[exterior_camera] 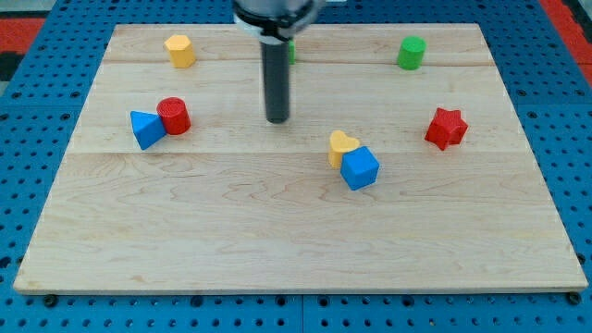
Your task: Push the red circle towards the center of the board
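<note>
Wooden board (277, 231): red circle (174, 116) upright, touching blue triangle (145, 129); my tip (277, 120) right.

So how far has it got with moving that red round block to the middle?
Nothing looks done yet: the red circle sits far toward the view's left, touching the blue triangle. In hand: my tip stands near the board's middle, to the circle's right, apart from it. Left: getting round to the circle's left side and pushing it rightward to the center.

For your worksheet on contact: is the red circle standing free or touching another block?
Touching. The red circle presses against the blue triangle at its left; my tip is apart, to its right.
</note>
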`<state>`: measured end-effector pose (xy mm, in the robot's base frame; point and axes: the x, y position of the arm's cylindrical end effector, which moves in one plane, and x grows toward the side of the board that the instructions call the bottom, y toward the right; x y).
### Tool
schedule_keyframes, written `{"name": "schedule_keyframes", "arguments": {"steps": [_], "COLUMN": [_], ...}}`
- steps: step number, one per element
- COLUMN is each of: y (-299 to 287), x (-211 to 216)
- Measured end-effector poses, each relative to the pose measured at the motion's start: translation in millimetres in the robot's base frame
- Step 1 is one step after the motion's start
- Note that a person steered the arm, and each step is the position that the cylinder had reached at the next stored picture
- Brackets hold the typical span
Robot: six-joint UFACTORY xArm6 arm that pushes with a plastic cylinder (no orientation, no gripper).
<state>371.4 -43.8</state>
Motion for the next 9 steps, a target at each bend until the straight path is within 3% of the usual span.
{"name": "schedule_keyframes", "arguments": {"steps": [2, 5, 9], "y": [-160.6, -137.4, -96.1], "x": [-47.8, 13.3, 15.1]}}
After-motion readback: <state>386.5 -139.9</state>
